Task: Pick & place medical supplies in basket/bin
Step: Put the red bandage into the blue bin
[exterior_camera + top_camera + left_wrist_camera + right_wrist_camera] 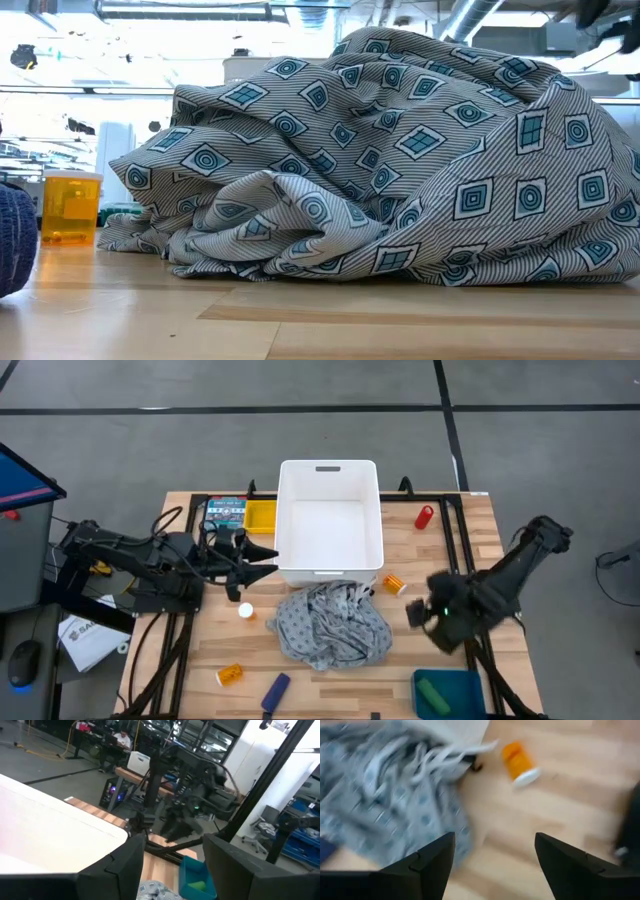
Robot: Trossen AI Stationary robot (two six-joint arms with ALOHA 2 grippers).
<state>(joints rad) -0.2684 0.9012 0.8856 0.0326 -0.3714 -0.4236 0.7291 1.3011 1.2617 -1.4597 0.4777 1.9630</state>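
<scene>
A grey patterned cloth (330, 622) (400, 160) lies crumpled on the table before the white bin (330, 520). One orange pill bottle (393, 584) (519, 764) lies on its side right of the cloth, and another (230, 675) (70, 205) sits near the front left. A dark blue cylinder (276, 692), an upright orange pill bottle with a white cap (246, 611) and a red bottle (425, 517) rest on the wood. A green piece (432, 695) lies in a teal tray (470, 682). My left gripper (268, 558) (172, 845) is open beside the bin's left wall. My right gripper (415, 613) (495, 855) hovers open right of the cloth.
A flat teal printed box (226, 513) and a yellow piece (261, 515) lie left of the bin. Black frame rails run along both table sides. Bare wood shows between the cloth and the right edge. A person sits at a desk far behind in the left wrist view.
</scene>
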